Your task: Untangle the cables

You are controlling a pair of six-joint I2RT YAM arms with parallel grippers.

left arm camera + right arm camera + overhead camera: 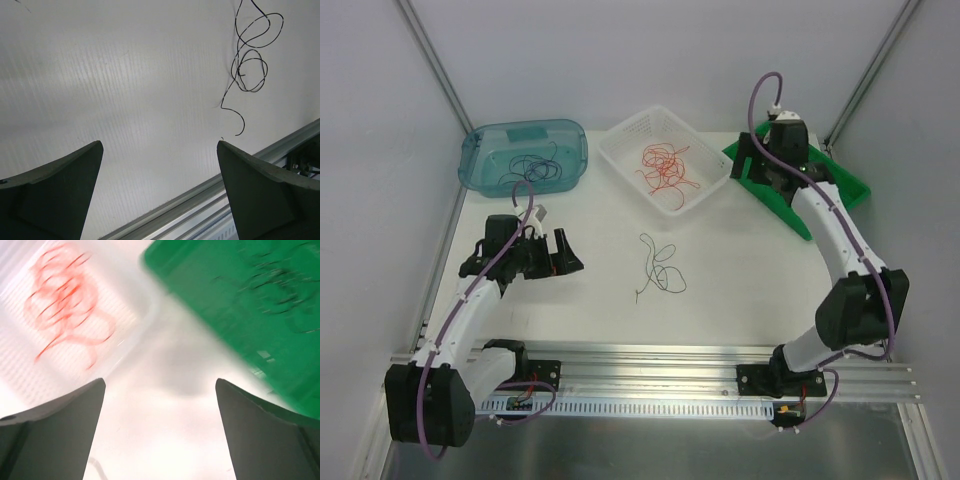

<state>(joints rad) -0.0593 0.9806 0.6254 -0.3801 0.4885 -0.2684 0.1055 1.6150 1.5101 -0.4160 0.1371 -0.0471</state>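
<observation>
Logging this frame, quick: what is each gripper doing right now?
Left gripper: open, holding nothing.
Right gripper: open, holding nothing.

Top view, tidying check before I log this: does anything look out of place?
Yes: one curled black wire lies loose on the table, outside the blue tub, white basket and green tray.
</observation>
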